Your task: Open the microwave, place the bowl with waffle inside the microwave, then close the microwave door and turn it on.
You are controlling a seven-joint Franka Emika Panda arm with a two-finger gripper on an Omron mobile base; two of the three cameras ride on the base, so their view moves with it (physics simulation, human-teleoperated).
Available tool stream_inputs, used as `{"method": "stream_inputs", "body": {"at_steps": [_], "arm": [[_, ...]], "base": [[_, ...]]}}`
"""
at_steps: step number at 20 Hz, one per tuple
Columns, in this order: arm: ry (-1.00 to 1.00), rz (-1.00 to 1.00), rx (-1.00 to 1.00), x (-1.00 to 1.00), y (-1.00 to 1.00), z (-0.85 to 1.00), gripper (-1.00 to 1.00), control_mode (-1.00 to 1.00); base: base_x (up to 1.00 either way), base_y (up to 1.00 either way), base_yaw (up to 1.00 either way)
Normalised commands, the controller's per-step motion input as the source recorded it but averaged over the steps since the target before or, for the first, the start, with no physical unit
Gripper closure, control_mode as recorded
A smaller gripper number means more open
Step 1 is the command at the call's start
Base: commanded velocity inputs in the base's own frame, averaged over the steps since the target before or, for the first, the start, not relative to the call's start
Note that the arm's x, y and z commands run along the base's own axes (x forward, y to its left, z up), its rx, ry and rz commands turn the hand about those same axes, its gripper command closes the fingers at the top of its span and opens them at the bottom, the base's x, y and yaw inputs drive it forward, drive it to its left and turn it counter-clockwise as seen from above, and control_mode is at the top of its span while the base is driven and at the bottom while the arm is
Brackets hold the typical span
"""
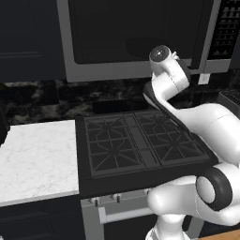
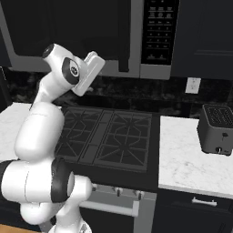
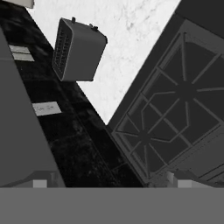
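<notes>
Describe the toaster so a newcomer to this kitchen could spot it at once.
Start at the black gas stove below the microwave. On the white marble counter to the stove's right stands the toaster, a dark grey box with top slots, unlike the flat grated stove.

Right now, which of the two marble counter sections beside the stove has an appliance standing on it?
The marble counter on the stove's right side, which carries the dark grey toaster. The counter section on the stove's left is bare where visible.

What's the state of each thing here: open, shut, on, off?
microwave door: shut, flush with the frame.
microwave: window dark, no light inside.
stove: grates bare, no flame showing.
toaster: upright on the right counter, slots empty.
tool: raised just below the microwave; open or shut, cannot tell.
</notes>
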Motion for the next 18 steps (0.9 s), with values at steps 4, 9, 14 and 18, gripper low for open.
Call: {"method": "stream_inputs", "body": {"at_steps": [4,9,14,18], "arm": [[0.01,0.18,0.00,0.28,-0.04,0.06,-1.00,-1.00],[-0.12,0.29,0.05,-0.85,-0.13,0.12,-1.00,-1.00],[-0.27,0.38,0.10,-0.97,-0.63,0.41,-1.00,-1.00],[-0.25,0.34,0.09,-0.44,-1.00,0.79,-1.00,-1.00]], "base": [[0.00,0.00,0.00],[0.00,0.00,0.00],[0.00,0.00,0.00],[0.00,0.00,0.00]]}}
